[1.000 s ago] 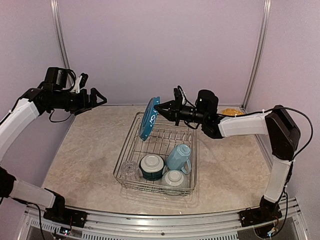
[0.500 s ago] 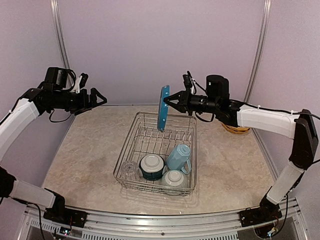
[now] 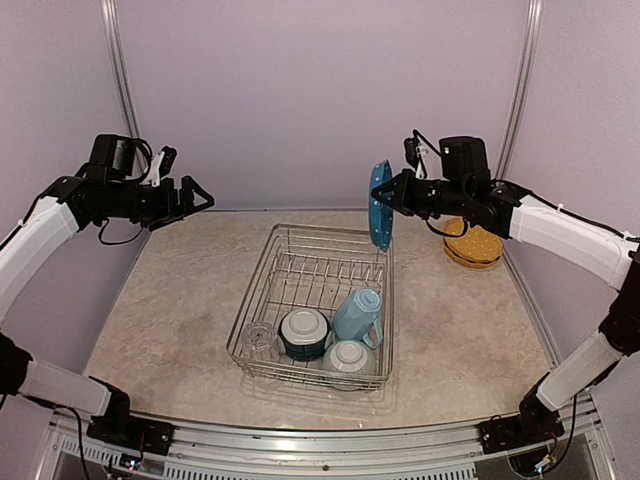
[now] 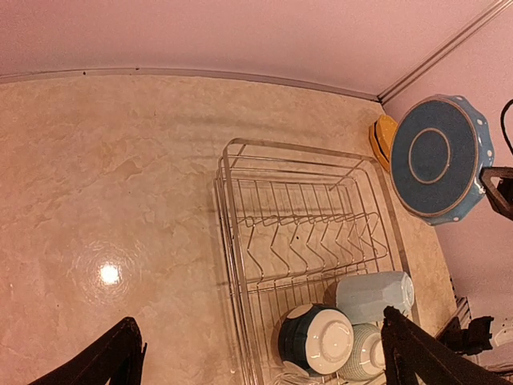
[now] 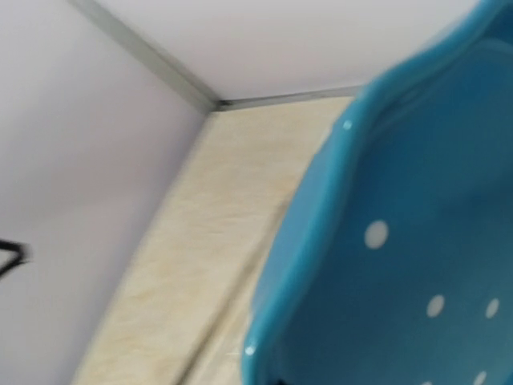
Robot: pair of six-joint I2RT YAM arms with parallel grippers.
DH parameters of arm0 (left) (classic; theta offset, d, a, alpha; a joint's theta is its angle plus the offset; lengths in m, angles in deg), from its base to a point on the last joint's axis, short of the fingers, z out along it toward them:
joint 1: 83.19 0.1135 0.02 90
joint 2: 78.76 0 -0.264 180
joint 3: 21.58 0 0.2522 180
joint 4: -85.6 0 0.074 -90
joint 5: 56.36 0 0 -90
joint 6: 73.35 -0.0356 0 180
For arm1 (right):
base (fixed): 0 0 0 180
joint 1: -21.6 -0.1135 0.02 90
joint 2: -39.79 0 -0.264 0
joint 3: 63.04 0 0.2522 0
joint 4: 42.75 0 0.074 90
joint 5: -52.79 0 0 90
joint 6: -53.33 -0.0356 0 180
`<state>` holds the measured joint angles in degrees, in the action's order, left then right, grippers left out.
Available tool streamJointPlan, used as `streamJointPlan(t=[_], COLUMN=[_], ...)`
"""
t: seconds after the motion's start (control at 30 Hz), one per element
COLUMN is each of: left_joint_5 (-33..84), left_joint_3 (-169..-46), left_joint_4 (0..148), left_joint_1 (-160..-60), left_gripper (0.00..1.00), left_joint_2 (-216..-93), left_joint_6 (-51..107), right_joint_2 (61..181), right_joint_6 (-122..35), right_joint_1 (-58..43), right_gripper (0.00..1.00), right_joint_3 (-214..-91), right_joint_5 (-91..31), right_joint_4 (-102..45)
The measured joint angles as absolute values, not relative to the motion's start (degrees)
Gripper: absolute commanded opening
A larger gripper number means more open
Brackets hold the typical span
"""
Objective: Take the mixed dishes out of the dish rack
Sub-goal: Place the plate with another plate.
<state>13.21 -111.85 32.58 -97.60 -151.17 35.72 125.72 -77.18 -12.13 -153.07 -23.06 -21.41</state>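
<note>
At ten o'clock in the top view, high over the table: left gripper, fingers spread as wide as possible, nothing between them, pointing toward three o'clock. In the middle of the table: rack, long sides running from twelve to six o'clock. In its twelve o'clock half: upright divider prongs in rows. In its six o'clock half, four dishes packed close together. At the seven o'clock corner: glass, hard to tell if upright or upside down. Just beside it, at six o'clock: dark bowl, leaning, white underside turned up toward the camera. At the five o'clock corner: pale bowl, close against the dark bowl. At four o'clock, behind the pale bowl: mug, light blue, tilted, near both bowls. Above the one o'clock corner of the rack, in the air and clear of the wires: blue plate, standing on edge. Pinched at its three o'clock rim by the right gripper, closed firmly on it. From the left wrist, the round underside with its foot ring turned to the camera. From the right wrist, only a wavy blue rim with white dots, very near, somewhat blurred; the fingers themselves not to be seen there. On the table at two o'clock from the rack, under the right arm: yellow plates, stacked flat, apart from the rack.
</note>
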Motion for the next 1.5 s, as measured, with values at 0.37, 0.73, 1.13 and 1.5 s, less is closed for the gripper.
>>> streamJointPlan(t=[0.37,0.73,1.13,1.5], left_joint_5=[13.0,13.0,12.9,12.8], left_joint_3=[-111.9,-111.9,-111.9,-111.9], left_joint_4=[32.6,32.6,32.5,32.4], left_joint_1=[-97.6,-97.6,-97.4,-97.3], left_gripper=[0.99,0.99,0.99,0.99], left_joint_2=[-151.2,-151.4,-151.9,-152.3], left_joint_6=[35.7,35.7,35.7,35.7], right_joint_2=[125.4,136.6,154.7,167.0], right_joint_6=[-66.7,-58.7,-52.5,-48.6], right_joint_1=[0.7,13.2,15.8,16.1], right_gripper=[0.0,0.0,0.0,0.0], right_joint_3=[-160.7,-171.5,-184.2,-197.8], right_joint_5=[-33.8,-35.7,-38.3,-41.2], right_joint_4=[-5.6,3.1,14.3,21.9])
